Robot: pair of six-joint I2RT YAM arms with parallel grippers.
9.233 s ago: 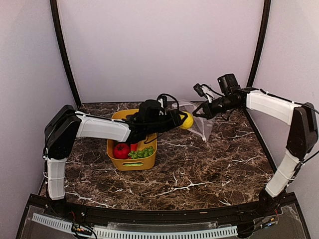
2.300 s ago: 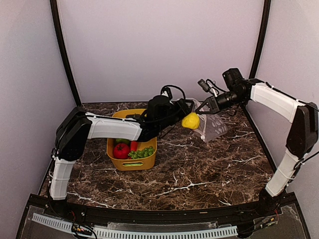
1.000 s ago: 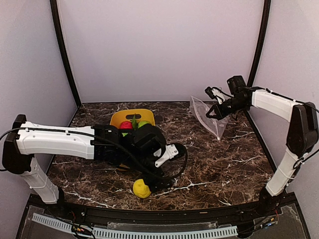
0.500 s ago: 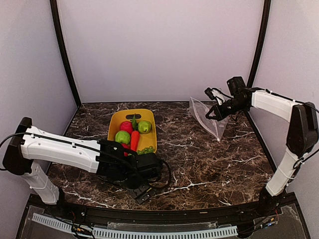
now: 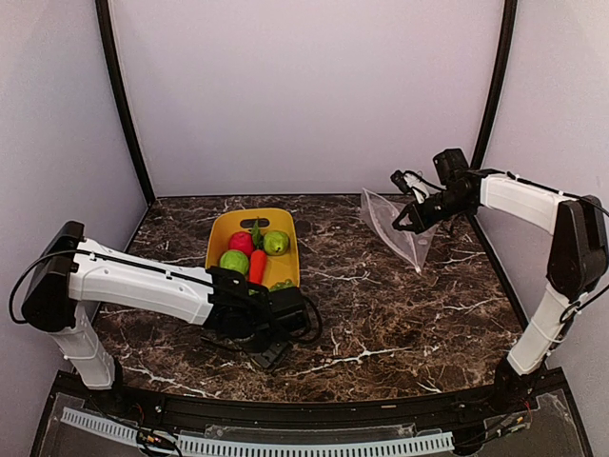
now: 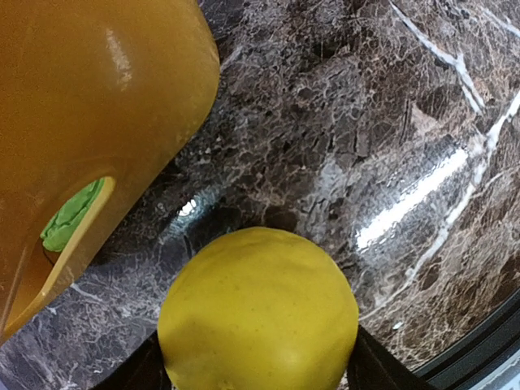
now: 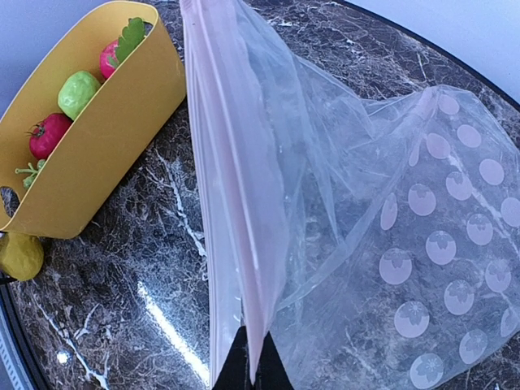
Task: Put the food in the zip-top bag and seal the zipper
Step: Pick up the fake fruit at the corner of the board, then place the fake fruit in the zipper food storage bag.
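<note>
My left gripper [image 5: 271, 352] is low over the table in front of the yellow tub and is closing on the yellow lemon [image 6: 258, 313], which fills the space between its fingers [image 6: 153, 367]. The lemon also shows in the right wrist view [image 7: 18, 254]. My right gripper [image 5: 402, 220] is shut on the mouth edge of the clear dotted zip-top bag [image 5: 393, 228] and holds it up at the back right. Its fingertips [image 7: 252, 361] pinch the pale zipper strip [image 7: 231, 187]. The bag [image 7: 422, 244] hangs open and empty.
The yellow tub [image 5: 218, 240] stands left of centre and holds a green pear [image 5: 276, 242], a red fruit [image 5: 242, 241], a green fruit [image 5: 234, 262], a carrot [image 5: 257, 268] and grapes [image 5: 282, 285]. The tub wall [image 6: 89, 97] is close to the left gripper.
The lemon left the left gripper near the bag and landed on the table's front. The left arm swung down and is closing on it. The right gripper kept holding the bag.
</note>
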